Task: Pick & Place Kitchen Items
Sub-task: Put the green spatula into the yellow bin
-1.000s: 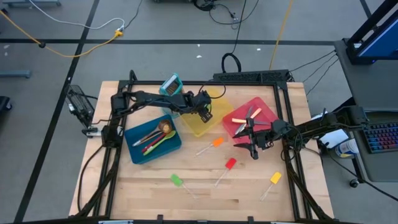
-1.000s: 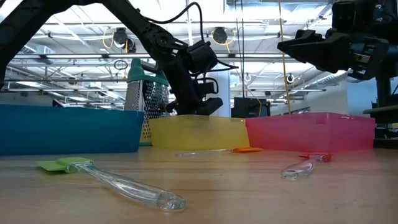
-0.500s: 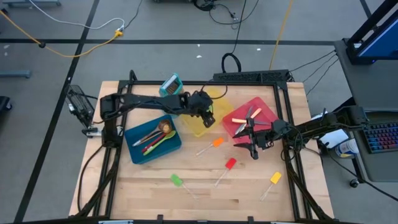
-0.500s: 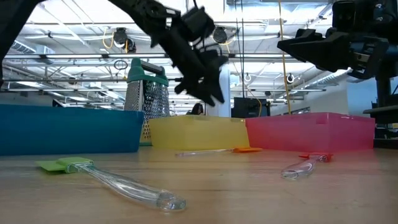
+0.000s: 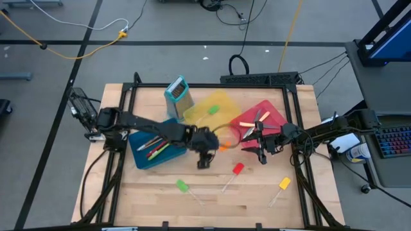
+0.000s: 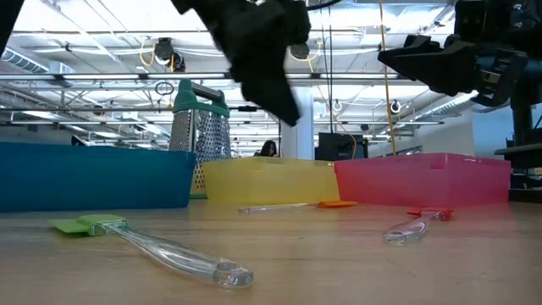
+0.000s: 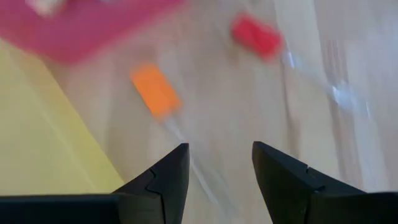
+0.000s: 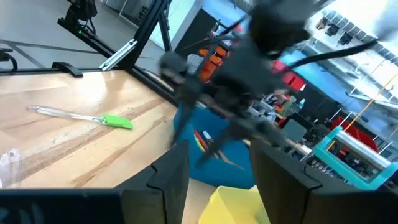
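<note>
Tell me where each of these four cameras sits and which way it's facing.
High view: overhead, straight down on the table, both arms.
Low view: tabletop height, level past the green spatula.
Left wrist view: above the orange spatula, own left end effector.
Right wrist view: across the table toward the left arm, own right end effector.
Shared: the yellow bin.

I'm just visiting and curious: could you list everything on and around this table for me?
Blue plastic bin: one, table's left part, holding several red, green and wooden spoons.
Yellow plastic bin: one, middle back, a green item inside.
Red plastic bin: one, right back, holding cream-handled knives.
Teal-framed metal box grater: one, upright behind the bins.
Clear-handled mini spatulas: four loose on the wood; green head front left, red head front middle, yellow head front right, orange head beside the left arm.
Left tool: open, above the orange spatula.
Right tool: open, at the red bin's front edge.
</note>
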Motion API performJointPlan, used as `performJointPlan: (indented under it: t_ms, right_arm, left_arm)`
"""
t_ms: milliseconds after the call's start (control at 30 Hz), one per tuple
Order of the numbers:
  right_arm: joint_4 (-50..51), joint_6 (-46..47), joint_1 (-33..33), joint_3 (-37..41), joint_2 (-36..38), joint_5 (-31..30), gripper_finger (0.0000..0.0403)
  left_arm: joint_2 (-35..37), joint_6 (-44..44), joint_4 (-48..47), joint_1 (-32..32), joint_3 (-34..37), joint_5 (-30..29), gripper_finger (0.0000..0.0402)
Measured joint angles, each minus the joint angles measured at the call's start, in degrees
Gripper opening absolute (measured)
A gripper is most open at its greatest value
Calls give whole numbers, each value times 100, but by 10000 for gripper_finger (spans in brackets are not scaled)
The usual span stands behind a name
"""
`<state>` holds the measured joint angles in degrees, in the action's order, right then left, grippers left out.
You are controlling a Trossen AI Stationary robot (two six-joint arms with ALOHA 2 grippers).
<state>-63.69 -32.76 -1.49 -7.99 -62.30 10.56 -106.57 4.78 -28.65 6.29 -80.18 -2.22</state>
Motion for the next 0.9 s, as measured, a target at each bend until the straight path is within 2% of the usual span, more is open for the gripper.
performJointPlan:
  t_ms: [233, 567, 767, 900]
  right_arm:
    - [-40, -345, 1, 0, 2, -2, 160]
    - [-167, -708, 1, 0, 2, 0, 160]
    - [-171, -764, 1, 0, 2, 0, 160]
    - [-171, -764, 2, 0, 2, 0, 160]
  left_arm:
    - [-8, 221, -1219, 787, 0, -14, 182]
    - [-8, 682, -1412, 1464, 0, 91, 182]
    - [-8, -668, -2516, 1882, 66, 88, 182]
    - [-21, -727, -2341, 2117, 357, 340, 182]
